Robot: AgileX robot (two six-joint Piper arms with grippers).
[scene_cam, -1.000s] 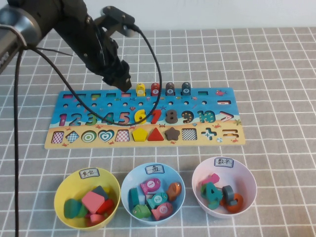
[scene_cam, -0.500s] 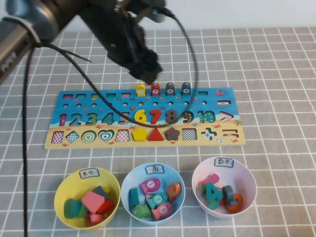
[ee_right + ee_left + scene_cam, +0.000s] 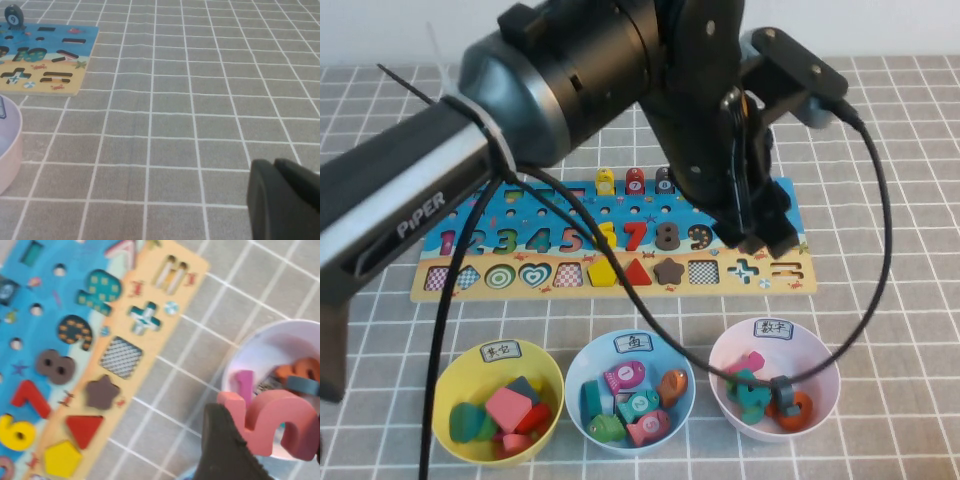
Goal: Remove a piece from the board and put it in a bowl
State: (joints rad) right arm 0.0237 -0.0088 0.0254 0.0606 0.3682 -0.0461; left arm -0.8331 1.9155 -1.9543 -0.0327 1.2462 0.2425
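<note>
Three bowls sit along the near edge of the tabletop (image 3: 900, 120): the yellow bowl (image 3: 450, 385) at about 7 o'clock, the light blue bowl (image 3: 578, 372) at 6, and the pale pink bowl (image 3: 822, 368) at 5. Behind them lies the board (image 3: 430, 285), where the slot between the 4 and the yellow 6 (image 3: 604, 236) is empty. The left hand (image 3: 760, 235), which a second ago hung over the board's far edge near 11 o'clock, has swung across to its right end and now hovers just short of the pink bowl. It is closed part-way on the pink 5 (image 3: 272, 422), which the left wrist view shows gripped between its fingers, already overlapping that bowl's rim (image 3: 235, 365). So, as I judge it, the lift is done and the carry is nearly over; what remains is a short move toward 5 o'clock and the release among the numerals already in that bowl. The right hand (image 3: 285, 200) is parked low over bare tabletop at about 4 o'clock, fingers closed, holding nothing.
</note>
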